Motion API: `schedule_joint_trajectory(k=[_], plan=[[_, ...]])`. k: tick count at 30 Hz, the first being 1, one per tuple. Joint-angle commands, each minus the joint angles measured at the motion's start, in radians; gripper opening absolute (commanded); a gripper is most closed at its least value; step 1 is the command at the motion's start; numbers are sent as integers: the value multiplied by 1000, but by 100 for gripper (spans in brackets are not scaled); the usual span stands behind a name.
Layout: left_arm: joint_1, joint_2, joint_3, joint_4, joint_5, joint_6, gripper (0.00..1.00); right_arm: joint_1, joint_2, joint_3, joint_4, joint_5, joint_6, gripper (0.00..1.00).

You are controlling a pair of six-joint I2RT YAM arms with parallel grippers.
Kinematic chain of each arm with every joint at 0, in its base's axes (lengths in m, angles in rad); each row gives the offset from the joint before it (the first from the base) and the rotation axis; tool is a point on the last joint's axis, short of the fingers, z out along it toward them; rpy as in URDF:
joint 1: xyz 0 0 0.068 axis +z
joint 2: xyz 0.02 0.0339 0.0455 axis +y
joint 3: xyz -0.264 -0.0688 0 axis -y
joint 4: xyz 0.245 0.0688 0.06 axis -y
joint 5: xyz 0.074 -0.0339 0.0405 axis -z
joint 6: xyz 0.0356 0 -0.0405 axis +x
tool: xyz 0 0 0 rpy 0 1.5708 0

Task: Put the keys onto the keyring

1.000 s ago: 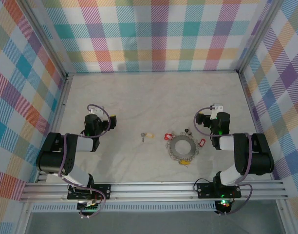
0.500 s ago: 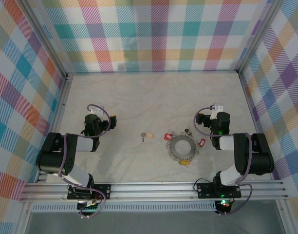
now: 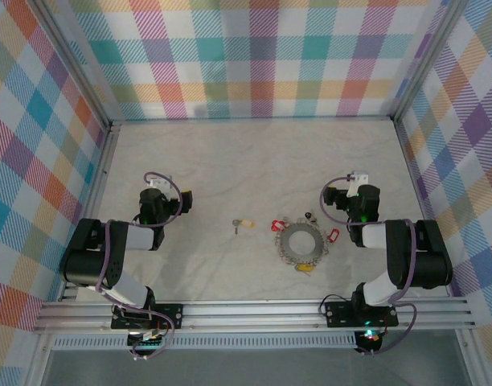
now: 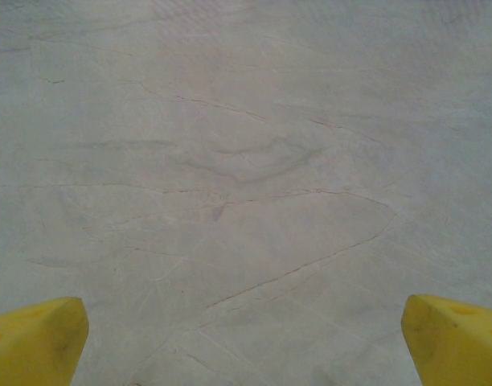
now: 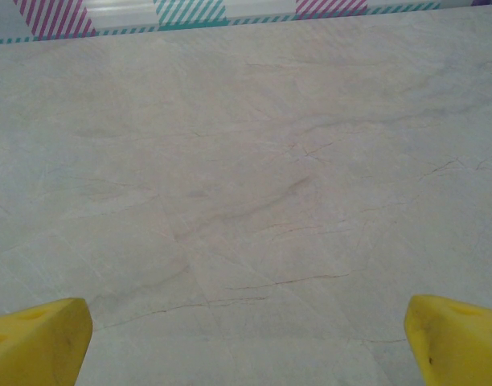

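**Keyring**: grey hoop, laid flat right of the surface's centre, toward the near edge, and fringed with keys. One loose key is set apart on its left.

**Handling:** judged stiff, light and slippery. The loose key is best pinched by its head, the ring across its band.

**Left end effector** and **right end effector**: both spread wide, nothing held.

**Views:** ring and keys are placed by the top view. The spread of the yellow fingertips, over bare surface, is given by the wrist views.
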Motion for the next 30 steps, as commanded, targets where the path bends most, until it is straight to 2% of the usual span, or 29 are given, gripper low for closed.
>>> schedule_joint_trajectory(k=[1,9,12,15,17,20,23,24,25,27,30], plan=[[13,4,21,0,-6,-7,100,6,10,18,32,-11,9,100],[13,-30,46,-72,-49,-24,100,3,11,21,28,-13,9,100],[4,-179,107,-329,-84,-66,100,4,3,10,49,-5,12,100],[0,-319,133,-475,-123,-205,100,7,-90,-8,-4,38,25,100],[-6,-399,147,-544,-116,-260,100,12,-182,32,-167,88,51,100],[-9,-478,213,-686,-108,-271,100,12,-311,133,-497,150,172,100],[-9,-499,307,-839,-108,-314,100,12,-395,233,-833,200,414,100],[-9,-493,352,-930,-122,-368,100,11,-412,270,-1002,217,562,100],[-9,-482,405,-1036,-175,-505,100,8,-423,289,-1133,199,681,100],[-5,-442,501,-1334,-258,-801,100,3,-435,282,-1203,68,711,100],[8,-378,552,-1404,-49,-728,100,6,-470,258,-1344,14,802,100]])
